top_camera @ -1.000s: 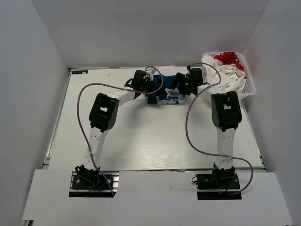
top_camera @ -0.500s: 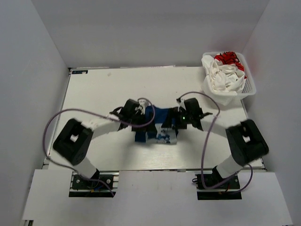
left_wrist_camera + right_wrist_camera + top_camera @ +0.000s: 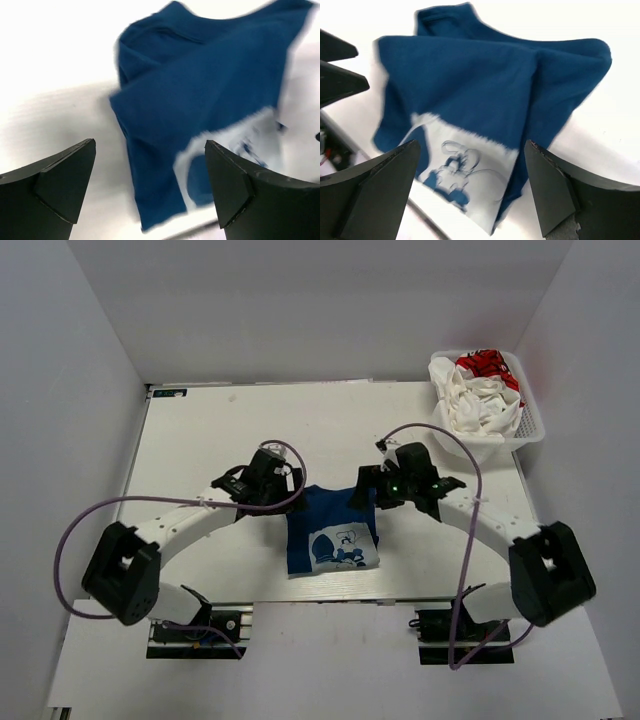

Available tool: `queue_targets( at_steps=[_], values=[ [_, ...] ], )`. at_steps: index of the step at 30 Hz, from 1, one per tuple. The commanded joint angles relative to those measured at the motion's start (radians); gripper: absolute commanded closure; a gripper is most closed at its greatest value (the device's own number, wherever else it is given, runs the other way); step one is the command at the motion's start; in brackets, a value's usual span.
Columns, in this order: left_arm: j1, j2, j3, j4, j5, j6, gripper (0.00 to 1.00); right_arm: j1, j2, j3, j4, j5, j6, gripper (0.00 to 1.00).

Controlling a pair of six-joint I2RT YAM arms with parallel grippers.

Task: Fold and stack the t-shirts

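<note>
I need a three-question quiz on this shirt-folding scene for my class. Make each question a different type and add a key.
1. True or false: the blue t-shirt lies on the table, outside the basket.
2. Where is the white t-shirt with the red print? A) spread on the table B) in the basket C) under the blue t-shirt
3. Fill in: the left gripper and the right gripper both stand ___, holding nothing.
Key: 1 true; 2 B; 3 open.

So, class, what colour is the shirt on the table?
Blue t-shirt, with a white cartoon-print panel; clearest in the right wrist view.
</note>
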Motion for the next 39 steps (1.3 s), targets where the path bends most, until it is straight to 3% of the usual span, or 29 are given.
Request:
queue_targets(
  at_steps=[1,3,5,10,12,15,16,17,18,22,26,30,34,39],
  values=[
    [0.008,0.087,0.061,-0.004,-0.098,-0.016,0.0,0.004,0.12,0.097,0.042,0.045,-0.05,0.1],
    [0.008,0.153,0.081,0.022,-0.098,-0.007,0.0,0.003,0.16,0.135,0.054,0.042,-0.053,0.1],
    [0.019,0.196,0.105,0.022,-0.088,0.002,0.07,0.003,0.237,0.164,0.053,0.043,-0.051,0.1],
    [0.019,0.247,0.137,0.033,-0.053,0.016,0.47,0.006,0.349,0.203,0.079,0.022,-0.034,0.2],
    [0.019,0.247,0.124,0.054,-0.044,0.025,0.56,0.006,0.375,0.212,0.084,0.007,-0.025,0.28],
    [0.019,0.237,0.113,0.09,-0.001,0.048,0.7,0.001,0.403,0.203,0.125,-0.026,-0.008,0.54],
    [0.019,0.237,0.113,0.09,-0.001,0.048,0.76,0.003,0.409,0.204,0.124,-0.036,-0.007,0.72],
    [0.019,0.237,0.113,0.081,0.01,0.048,0.91,0.006,0.397,0.203,0.128,-0.045,0.001,0.88],
    [0.019,0.237,0.113,0.081,0.01,0.048,0.99,0.007,0.386,0.183,0.145,-0.053,0.004,1.0],
    [-0.002,0.13,0.099,0.058,0.005,0.067,1.0,0.014,0.219,0.119,0.142,-0.033,0.016,1.0],
    [-0.002,-0.093,0.024,0.139,0.105,0.102,1.0,0.017,-0.001,0.044,0.102,-0.044,0.051,1.0],
    [-0.002,-0.189,-0.034,0.219,0.194,0.113,1.0,0.011,-0.122,-0.027,0.038,-0.027,0.104,1.0],
    [-0.002,-0.107,0.016,0.2,0.137,0.122,1.0,0.007,-0.223,-0.087,0.059,0.109,0.148,1.0],
    [0.013,0.039,0.062,0.252,0.053,0.134,1.0,-0.008,-0.113,-0.034,0.055,0.246,0.185,1.0]
  ],
)
